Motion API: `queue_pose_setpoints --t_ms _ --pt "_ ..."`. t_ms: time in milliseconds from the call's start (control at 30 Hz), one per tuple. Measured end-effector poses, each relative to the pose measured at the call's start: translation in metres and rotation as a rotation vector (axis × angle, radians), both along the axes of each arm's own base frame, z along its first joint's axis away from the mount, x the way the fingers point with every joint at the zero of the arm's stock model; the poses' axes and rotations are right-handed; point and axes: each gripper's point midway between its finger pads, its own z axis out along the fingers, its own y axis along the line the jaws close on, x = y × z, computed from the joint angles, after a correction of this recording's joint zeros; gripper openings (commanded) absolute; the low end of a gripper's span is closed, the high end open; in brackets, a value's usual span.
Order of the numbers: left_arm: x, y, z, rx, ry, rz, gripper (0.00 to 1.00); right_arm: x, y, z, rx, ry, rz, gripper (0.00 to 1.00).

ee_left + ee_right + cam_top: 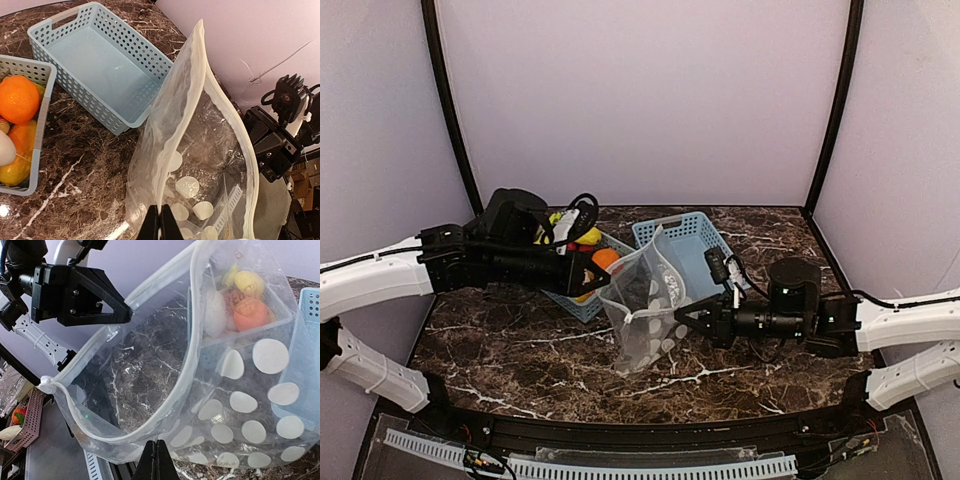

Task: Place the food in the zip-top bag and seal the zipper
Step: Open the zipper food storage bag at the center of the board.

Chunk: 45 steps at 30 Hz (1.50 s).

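Observation:
The clear zip-top bag (646, 318) with white dots stands open on the marble table, held up between my two grippers. My left gripper (604, 282) is shut on the mouth's left rim, as the left wrist view (161, 222) shows. My right gripper (679, 318) is shut on the opposite rim, seen in the right wrist view (156, 462). The zipper strip (186, 360) curves round the open mouth, with a small white slider (45, 384) at its end. The food lies in a basket (42, 107): an orange (17, 97), a white piece (5, 148), a yellow piece (12, 172). I see no food in the bag.
An empty light-blue lattice basket (698, 240) stands behind the bag, right of the food basket (570, 302). Purple walls close in the back and sides. A black rail (620, 430) runs along the table's near edge.

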Motion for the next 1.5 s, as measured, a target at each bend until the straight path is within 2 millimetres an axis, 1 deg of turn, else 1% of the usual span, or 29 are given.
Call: queue_pose_setpoints --t_ms 67,100,133,167,200,233,267,300,400,467,567,633,733,833,900,1000,1167,1300,1400,1500 --pt "-0.002 0.012 0.011 0.003 -0.035 0.018 0.01 0.0 0.003 -0.001 -0.005 0.006 0.011 0.0" --pt "-0.003 0.018 0.017 0.004 -0.055 0.024 0.01 0.0 0.005 -0.001 -0.007 0.009 0.014 0.03" --pt "-0.004 0.022 0.021 0.002 -0.068 0.027 0.01 0.0 0.008 -0.002 -0.008 0.014 0.018 0.16" --pt "-0.006 0.026 0.025 0.003 -0.081 0.028 0.01 0.001 0.01 -0.001 -0.008 0.018 0.021 0.34" --pt "-0.007 0.029 0.027 0.006 -0.09 0.029 0.01 0.001 0.012 0.0 -0.007 0.026 0.023 0.49" --pt "-0.007 0.031 0.028 0.01 -0.097 0.028 0.01 0.002 0.015 0.001 -0.006 0.031 0.025 0.6" --pt "-0.007 0.032 0.027 0.017 -0.102 0.027 0.01 0.002 0.017 0.002 -0.003 0.033 0.028 0.68" --pt "-0.007 0.032 0.026 0.024 -0.102 0.027 0.01 0.002 0.019 0.005 0.0 0.035 0.031 0.73" --pt "-0.005 0.03 0.018 0.051 -0.097 0.023 0.01 0.005 0.024 0.016 0.015 0.037 0.031 0.85" --pt "-0.003 0.028 0.009 0.08 -0.093 0.021 0.01 0.007 0.025 0.023 0.028 0.042 0.019 0.9" --pt "-0.002 0.021 -0.002 0.121 -0.096 0.011 0.01 0.014 0.021 0.028 0.02 0.068 -0.035 0.93" --pt "-0.003 0.015 -0.003 0.14 -0.112 0.0 0.01 0.021 0.018 0.032 0.002 0.095 -0.087 0.93" --pt "-0.005 0.006 0.003 0.148 -0.146 -0.012 0.01 0.031 0.014 0.042 -0.011 0.139 -0.161 0.93" --pt "-0.007 0.003 0.011 0.145 -0.178 -0.016 0.01 0.035 0.012 0.05 -0.009 0.181 -0.202 0.93" --pt "-0.006 0.002 0.013 0.147 -0.189 -0.013 0.01 0.036 0.012 0.053 -0.01 0.205 -0.218 0.94" --pt "-0.007 0.002 0.013 0.153 -0.199 -0.011 0.01 0.039 0.016 0.054 -0.018 0.239 -0.238 0.95" --pt "-0.008 0.002 0.013 0.164 -0.218 -0.01 0.01 0.042 0.028 0.054 -0.037 0.276 -0.253 0.95" --pt "-0.012 0.0 0.014 0.179 -0.244 -0.018 0.01 0.048 0.035 0.048 -0.065 0.298 -0.297 0.93" --pt "-0.015 -0.002 0.014 0.191 -0.265 -0.025 0.01 0.057 0.036 0.036 -0.1 0.32 -0.353 0.89" --pt "-0.014 -0.001 0.014 0.201 -0.28 -0.016 0.01 0.063 0.036 0.018 -0.149 0.344 -0.4 0.85"
